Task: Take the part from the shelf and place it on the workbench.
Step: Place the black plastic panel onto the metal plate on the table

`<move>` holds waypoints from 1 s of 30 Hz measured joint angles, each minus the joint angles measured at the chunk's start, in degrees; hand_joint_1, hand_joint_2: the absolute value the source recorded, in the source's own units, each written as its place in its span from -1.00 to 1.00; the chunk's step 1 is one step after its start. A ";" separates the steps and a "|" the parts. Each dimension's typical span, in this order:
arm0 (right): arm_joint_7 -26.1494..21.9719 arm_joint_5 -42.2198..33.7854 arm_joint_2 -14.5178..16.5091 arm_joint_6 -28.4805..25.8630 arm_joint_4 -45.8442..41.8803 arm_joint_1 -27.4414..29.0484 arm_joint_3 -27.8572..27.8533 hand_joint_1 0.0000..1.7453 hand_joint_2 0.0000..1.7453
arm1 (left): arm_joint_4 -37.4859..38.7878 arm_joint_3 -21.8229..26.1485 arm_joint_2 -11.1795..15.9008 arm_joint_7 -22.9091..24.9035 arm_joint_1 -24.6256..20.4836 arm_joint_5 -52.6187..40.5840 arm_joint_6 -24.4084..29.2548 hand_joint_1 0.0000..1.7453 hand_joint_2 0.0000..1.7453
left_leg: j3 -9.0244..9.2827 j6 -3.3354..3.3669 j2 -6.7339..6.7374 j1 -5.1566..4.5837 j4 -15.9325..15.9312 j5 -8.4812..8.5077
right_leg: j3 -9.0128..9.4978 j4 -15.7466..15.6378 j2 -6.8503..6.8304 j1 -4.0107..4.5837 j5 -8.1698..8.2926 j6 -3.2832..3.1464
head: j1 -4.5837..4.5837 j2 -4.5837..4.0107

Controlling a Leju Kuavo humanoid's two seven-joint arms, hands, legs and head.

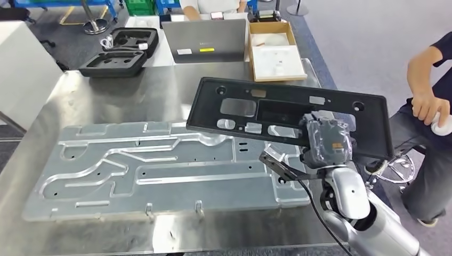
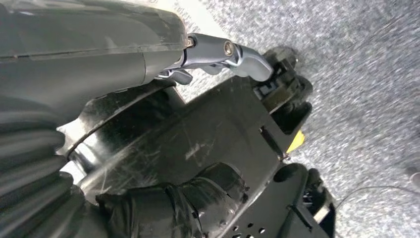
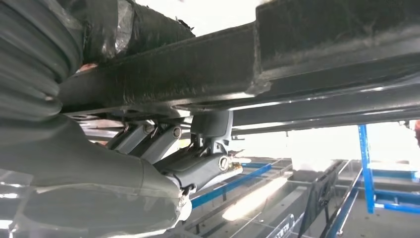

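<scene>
With the right robot hand (image 1: 326, 143) grasping the black part (image 1: 282, 114) tilted above the tabletop (image 1: 133, 96), the placing step remains: lower, level, release; the left robot hand (image 2: 163, 208) seems clenched, empty.

This place looks like an industrial workshop or a factory test area. A large counter (image 1: 133, 96) with a shiny steel top stands in the middle, and on it lies a big machined aluminium plate (image 1: 160, 170) with milled grooves and slots. At the far side of the counter there are open black foam-lined tool cases (image 1: 120, 50), an open grey laptop (image 1: 205, 40) and a cardboard box (image 1: 274, 53) with white packing inside. The floor (image 1: 368, 32) is grey, with blue metal frames (image 1: 64, 4) behind. The right wrist view shows blue steel racking (image 3: 369, 168). A person (image 1: 432, 117) in dark clothes sits on a stool beside the counter.
</scene>
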 joint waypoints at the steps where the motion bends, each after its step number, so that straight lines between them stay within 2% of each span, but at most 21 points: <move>1: 0.00 -0.02 0.07 0.15 0.10 0.14 0.03 1.00 1.00 | 0.00 0.01 0.05 0.01 -0.03 -0.11 0.01 -1.00 1.00 | 0.01 0.27 -0.08 -0.23 -0.46 0.84 | 0.32 -0.26 0.09 0.03 -0.47 0.42 | -0.05 0.00; 3: 0.00 -0.08 0.12 0.38 0.17 0.19 0.06 1.00 1.00 | 0.00 0.01 0.07 0.17 -0.31 -0.32 0.04 -1.00 1.00 | 0.70 0.73 -0.07 -0.19 -0.79 0.26 | 0.98 -1.36 0.03 -0.05 -1.13 1.11 | -0.04 0.01; 4: -0.01 -0.08 0.12 0.40 0.15 0.09 0.06 1.00 1.00 | 0.00 0.01 0.06 0.26 -0.36 -0.41 0.04 -1.00 1.00 | 1.29 1.02 -0.06 -0.08 -1.40 0.03 | 1.19 -1.22 -0.09 -0.05 -1.52 1.27 | -0.03 0.01; 5: -0.02 -0.08 0.11 0.43 0.13 -0.06 0.06 1.00 1.00 | 0.00 0.00 0.07 0.39 -0.38 -0.45 0.12 -1.00 1.00 | 2.00 1.35 -0.01 0.09 -2.00 -0.16 | 0.57 0.18 -0.19 0.01 -2.28 1.34 | 0.00 0.01; 6: -0.03 -0.08 0.10 0.47 0.13 -0.13 0.06 1.00 1.00 | 0.00 0.00 0.08 0.50 -0.35 -0.49 0.23 -1.00 1.00 | 2.67 1.64 0.02 0.17 -2.46 -0.47 | -1.08 3.10 -0.29 0.13 -3.39 1.33 | 0.03 0.01; 8: -0.03 -0.13 0.10 0.66 0.25 0.04 0.06 1.00 1.00 | 0.00 0.00 0.10 0.66 -0.29 -0.54 0.50 -1.00 1.00 | 3.64 2.15 -0.02 0.03 -2.63 -1.38 | -6.73 11.04 -0.33 0.45 -5.39 1.26 | 0.02 0.00; 9: -0.03 -0.17 0.09 0.75 0.35 0.27 0.06 1.00 1.00 | 0.00 0.00 0.08 0.68 -0.27 -0.59 0.60 -1.00 1.00 | 4.10 2.21 -0.13 -0.03 -2.51 -1.94 | -9.40 13.81 -0.32 0.55 -5.28 1.26 | 0.02 0.00; 10: -0.02 -0.24 0.09 0.83 0.44 0.50 0.07 1.00 1.00 | 0.00 0.00 0.06 0.70 -0.23 -0.65 0.67 -1.00 1.00 | 4.53 2.22 -0.24 -0.08 -2.33 -2.47 | -11.25 14.93 -0.32 0.60 -4.33 1.28 | 0.01 0.00; 11: -0.02 -0.30 0.08 0.86 0.51 0.66 0.07 1.00 1.00 | 0.00 -0.01 0.04 0.70 -0.18 -0.73 0.75 -1.00 1.00 | 5.09 2.17 -0.35 -0.10 -1.99 -3.12 | -11.94 13.48 -0.34 0.61 -1.79 1.31 | 0.01 0.00; 12: -0.02 -0.36 0.08 0.88 0.54 0.73 0.08 1.00 1.00 | 0.00 -0.01 0.03 0.70 -0.10 -0.83 0.81 -1.00 1.00 | 5.68 2.08 -0.43 -0.10 -1.57 -3.78 | -11.51 10.07 -0.37 0.60 1.51 1.30 | 0.02 0.00; 13: -0.02 -0.40 0.08 0.90 0.56 0.74 0.08 1.00 1.00 | 0.00 -0.02 0.03 0.71 -0.01 -0.90 0.85 -1.00 1.00 | 6.17 1.94 -0.48 -0.11 -1.18 -4.40 | -10.69 6.68 -0.41 0.62 4.10 1.20 | 0.01 0.00; 14: -0.02 -0.44 0.08 0.93 0.53 0.68 0.09 1.00 1.00 | 0.00 -0.02 0.03 0.81 -0.02 -0.95 0.86 -1.00 1.00 | 6.57 1.75 -0.56 -0.18 -0.75 -4.96 | -9.73 3.44 -0.43 0.74 6.29 1.07 | 0.00 0.01; 15: -0.02 -0.48 0.07 1.02 0.50 0.62 0.10 1.00 1.00 | 0.00 -0.02 0.04 1.04 -0.08 -0.96 0.80 -1.00 1.00 | 6.70 1.50 -0.63 -0.21 -0.53 -5.20 | -9.13 1.77 -0.43 0.85 7.16 0.87 | -0.04 0.01; 18: -0.02 -0.65 0.04 1.37 0.42 0.49 0.13 1.00 1.00 | 0.01 -0.02 0.13 2.11 -0.20 -0.69 0.29 -1.00 1.00 | 6.66 0.81 -0.77 -0.29 -0.63 -5.17 | -8.84 1.01 -0.32 0.96 7.43 0.19 | -0.07 0.00; 20: -0.01 -0.78 0.04 1.49 0.41 0.46 0.13 1.00 1.00 | 0.01 -0.02 0.27 2.47 -0.15 -0.54 0.07 -1.00 1.00 | 6.25 0.20 -0.68 -0.34 0.43 -6.49 | -8.73 0.32 -0.45 0.61 7.93 -0.49 | -0.16 0.00; 22: 0.00 -0.90 0.04 1.50 0.37 0.43 0.13 1.00 1.00 | 0.00 -0.02 0.34 2.53 -0.19 -0.51 -0.02 -1.00 1.00 | 4.54 -0.54 -0.46 -0.01 5.42 -10.40 | -8.78 -0.13 -0.70 0.36 8.42 -1.01 | -0.36 0.00; 24: -0.01 -0.98 0.04 1.50 0.34 0.48 0.13 1.00 1.00 | 0.00 -0.02 0.34 2.51 -0.27 -0.51 -0.08 -1.00 1.00 | 2.14 -1.12 -0.24 0.53 12.90 -14.27 | -9.13 -0.16 -0.87 0.31 8.64 -1.11 | -0.45 0.00; 25: -0.02 -1.05 0.04 1.51 0.33 0.53 0.14 1.00 1.00 | 0.00 -0.02 0.34 2.52 -0.29 -0.51 -0.11 -1.00 1.00 | 1.64 -1.34 -0.12 0.77 15.10 -14.95 | -9.32 -0.15 -0.92 0.29 8.74 -1.05 | -0.46 0.00; 26: -0.02 -1.11 0.04 1.51 0.33 0.58 0.15 1.00 1.00 | 0.00 -0.02 0.36 2.55 -0.30 -0.52 -0.11 -1.00 1.00 | 2.04 -1.50 -0.03 0.96 15.31 -14.61 | -9.48 -0.15 -0.94 0.23 8.83 -0.95 | -0.44 0.00; 27: -0.02 -1.21 0.04 1.51 0.33 0.61 0.18 1.00 1.00 | 0.00 -0.02 0.38 2.63 -0.28 -0.61 -0.02 -1.00 1.00 | 3.53 -1.60 0.03 1.13 13.22 -13.43 | -9.60 -0.13 -0.95 0.15 8.97 -0.78 | -0.46 0.00; 30: -0.02 -1.45 0.03 1.48 0.32 0.56 0.21 1.00 1.00 | 0.00 -0.02 0.42 2.97 -0.21 -1.07 0.63 -1.00 1.00 | 10.14 -1.62 -0.01 1.41 1.85 -9.87 | -9.82 -0.04 -0.94 0.03 9.45 0.00 | -0.44 0.00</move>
